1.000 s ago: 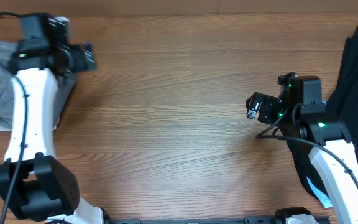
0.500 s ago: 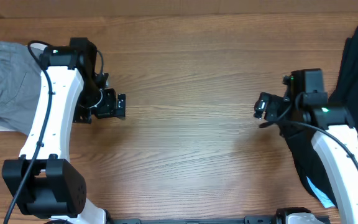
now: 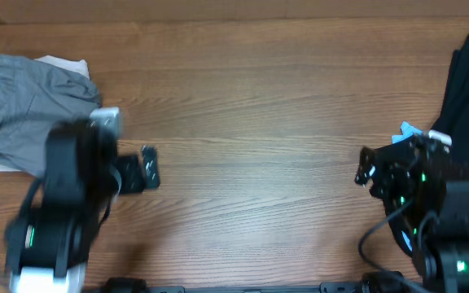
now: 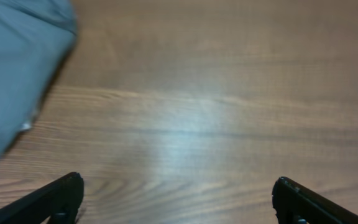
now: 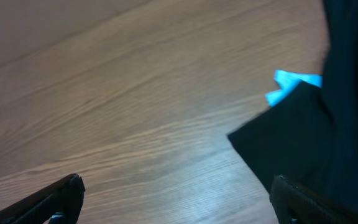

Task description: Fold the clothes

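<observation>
Overhead cam looks straight down, wide, on the wood table (image 3: 259, 98); left wrist cam sits low & close over it, sharing the grey garment (image 3: 31, 122) w/ overhead; right wrist cam likewise close, sharing the black garment (image 3: 466, 89) & blue scrap (image 3: 405, 129).

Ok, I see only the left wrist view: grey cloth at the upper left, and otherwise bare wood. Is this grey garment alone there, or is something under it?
Observer: Not alone. In the overhead view the grey garment lies on an off-white garment, which shows at its top and left edges.
Operator: And where are the other clothes?
Observer: A black garment lies at the right edge of the table, far from the grey one.
Operator: Is the right gripper holding it?
Observer: No. The right gripper is open and holds nothing, just beside a corner of the black garment.
</observation>
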Controlling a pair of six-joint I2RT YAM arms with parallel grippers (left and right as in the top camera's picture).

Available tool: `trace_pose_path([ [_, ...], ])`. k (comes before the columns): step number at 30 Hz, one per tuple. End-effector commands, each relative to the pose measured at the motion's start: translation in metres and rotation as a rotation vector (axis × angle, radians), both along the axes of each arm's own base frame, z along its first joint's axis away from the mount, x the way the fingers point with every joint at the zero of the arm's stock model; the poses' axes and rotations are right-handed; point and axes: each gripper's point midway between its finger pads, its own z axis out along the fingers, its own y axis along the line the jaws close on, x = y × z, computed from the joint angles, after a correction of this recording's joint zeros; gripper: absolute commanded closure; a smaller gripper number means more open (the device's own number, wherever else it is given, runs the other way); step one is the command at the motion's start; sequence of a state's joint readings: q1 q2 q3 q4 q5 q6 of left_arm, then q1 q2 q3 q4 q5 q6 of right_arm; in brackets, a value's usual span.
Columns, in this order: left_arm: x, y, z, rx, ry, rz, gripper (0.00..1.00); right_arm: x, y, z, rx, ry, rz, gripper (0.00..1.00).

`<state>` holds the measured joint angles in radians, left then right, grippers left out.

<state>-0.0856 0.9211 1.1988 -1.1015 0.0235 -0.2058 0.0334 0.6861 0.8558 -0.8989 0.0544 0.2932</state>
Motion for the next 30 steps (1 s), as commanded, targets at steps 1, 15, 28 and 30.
trace_pose_path([
  [1, -0.021, 0.017, 0.008, 0.035, -0.130, 0.081, 0.00, -0.010, -0.012, -0.005, -0.017, -0.006, -0.071, 0.00],
  [15, -0.043, 0.020, 0.006, 0.038, -0.138, 0.086, 0.00, -0.013, -0.012, -0.010, -0.019, 0.019, -0.070, 0.00],
  [28, -0.043, 0.020, 0.005, 0.039, -0.134, 0.086, 0.00, -0.014, -0.014, -0.002, -0.088, -0.018, -0.027, 0.00],
  [30, -0.043, 0.020, 0.005, 0.039, -0.134, 0.086, 0.00, -0.012, -0.005, 0.019, -0.156, -0.124, 0.082, 0.00],
])
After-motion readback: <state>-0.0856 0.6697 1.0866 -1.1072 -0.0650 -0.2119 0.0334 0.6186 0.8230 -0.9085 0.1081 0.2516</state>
